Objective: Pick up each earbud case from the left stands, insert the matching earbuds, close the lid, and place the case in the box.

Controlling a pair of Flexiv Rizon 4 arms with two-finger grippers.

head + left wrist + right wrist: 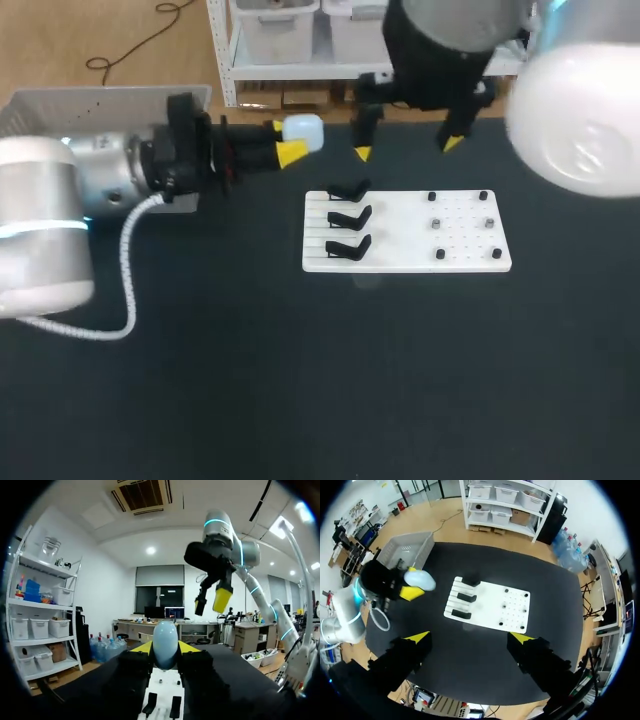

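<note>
I count one white board [408,235], with three black stands [349,217] on its left part and six small dark pieces [436,223] on its right. Left of the board: one pale earbud case [303,131], one grey box [100,94].

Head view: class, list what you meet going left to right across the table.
In order: grey plastic box → left tool shut on pale rounded earbud case → three black stands on the white board → small dark pegs on that board's right half.
</note>
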